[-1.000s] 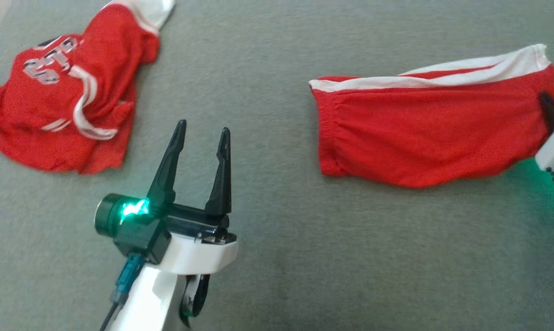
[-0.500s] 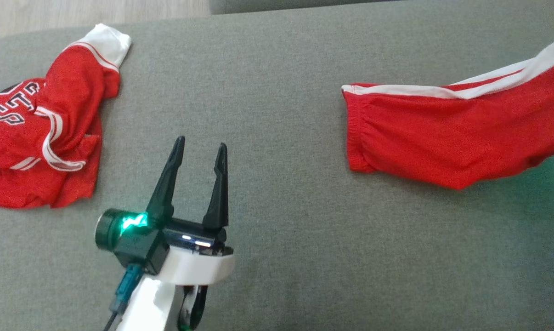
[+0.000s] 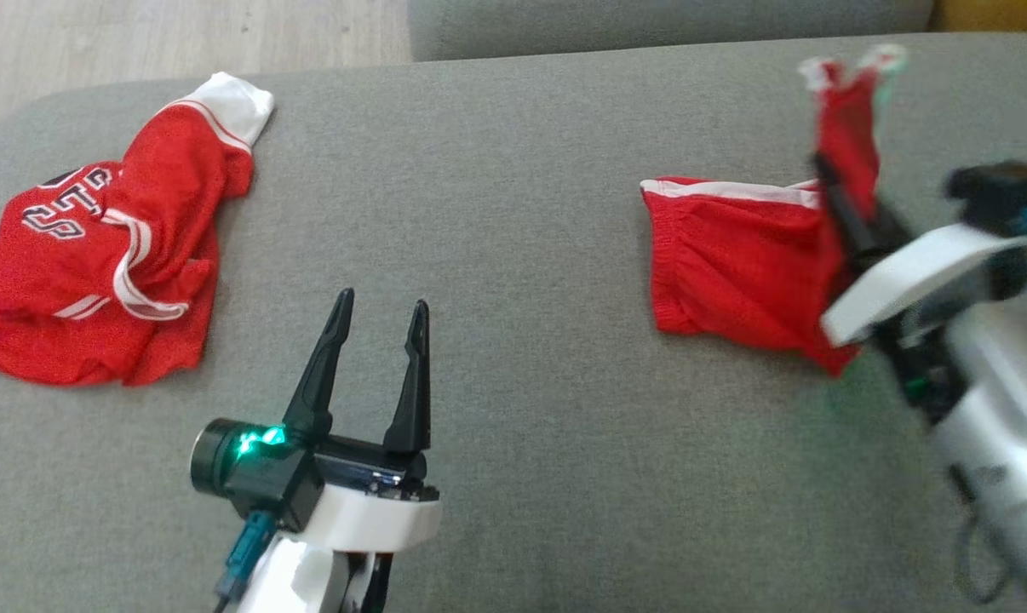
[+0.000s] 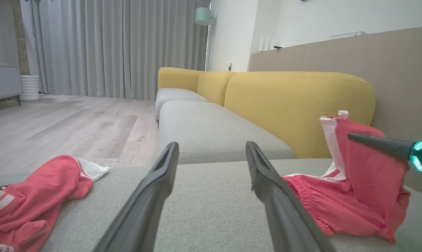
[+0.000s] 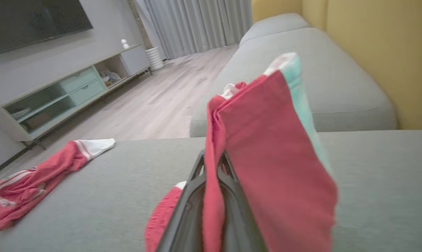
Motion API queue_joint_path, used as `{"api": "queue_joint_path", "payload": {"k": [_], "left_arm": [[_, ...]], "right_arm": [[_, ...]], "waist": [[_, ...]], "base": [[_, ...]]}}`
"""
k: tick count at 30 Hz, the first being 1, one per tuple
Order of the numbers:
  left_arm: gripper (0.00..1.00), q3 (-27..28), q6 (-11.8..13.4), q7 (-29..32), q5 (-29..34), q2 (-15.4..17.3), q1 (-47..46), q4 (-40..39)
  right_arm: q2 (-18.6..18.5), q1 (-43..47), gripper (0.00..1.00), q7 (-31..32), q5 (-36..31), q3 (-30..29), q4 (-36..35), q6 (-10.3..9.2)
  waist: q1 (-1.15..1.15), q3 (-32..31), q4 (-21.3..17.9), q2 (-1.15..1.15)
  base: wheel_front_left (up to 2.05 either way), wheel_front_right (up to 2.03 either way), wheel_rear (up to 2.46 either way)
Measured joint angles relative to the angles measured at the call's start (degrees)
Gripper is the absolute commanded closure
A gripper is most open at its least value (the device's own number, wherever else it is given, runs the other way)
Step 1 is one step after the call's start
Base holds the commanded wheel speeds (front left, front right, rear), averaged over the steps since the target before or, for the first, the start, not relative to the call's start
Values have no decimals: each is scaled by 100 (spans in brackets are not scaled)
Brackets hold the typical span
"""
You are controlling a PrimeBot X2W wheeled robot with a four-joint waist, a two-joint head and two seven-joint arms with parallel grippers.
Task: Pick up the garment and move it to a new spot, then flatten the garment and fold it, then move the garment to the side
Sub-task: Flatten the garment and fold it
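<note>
Red shorts (image 3: 735,281) pinched tight by right gripper (image 5: 212,157), left gripper (image 3: 381,300) spread empty. Thin hold, fabric could slip!

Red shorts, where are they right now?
In the head view the red shorts lie on the right side of the grey sofa seat, one end held up by the right pincer, far from the red jersey on the left.

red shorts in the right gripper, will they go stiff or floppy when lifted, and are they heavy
Probably very floppy: the red shorts bend sharply where the right gripper pinches one end, the rest lying on the grey cushion. Likely light: thin cloth, bunched in a shut grip. The elastic waistband end may drag and crumple.
</note>
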Motion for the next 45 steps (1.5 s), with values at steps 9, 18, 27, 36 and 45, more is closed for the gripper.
{"api": "queue_joint_path", "payload": {"k": [9, 18, 27, 36, 45], "left_arm": [[0, -105, 60, 0, -82, 1, 8, -8], [0, 74, 209, 0, -80, 1, 408, -227], [0, 460, 314, 0, -275, 10, 1196, -370], [0, 710, 196, 0, -274, 15, 1629, -253], [0, 813, 208, 0, -170, 20, 1781, -250]], "right_arm": [[1243, 772, 0, -238, -220, -350, -152, 0], [745, 1671, 0, -862, -1173, -1916, -754, 0], [935, 3014, 0, -890, -2161, -2280, -1575, 0], [1422, 4008, 0, -890, -3279, -2635, -1719, 0], [1780, 4072, 0, -890, -3738, -2813, -1673, 0]], "waist": [[1, -9, 255, 0], [1, -328, 222, 0], [0, -828, 91, 0], [-1, -1230, 118, 0], [0, -1410, 70, 0]], "base": [[0, 0, 0], [0, 0, 0], [0, 0, 0], [0, 0, 0], [0, 0, 0]]}}
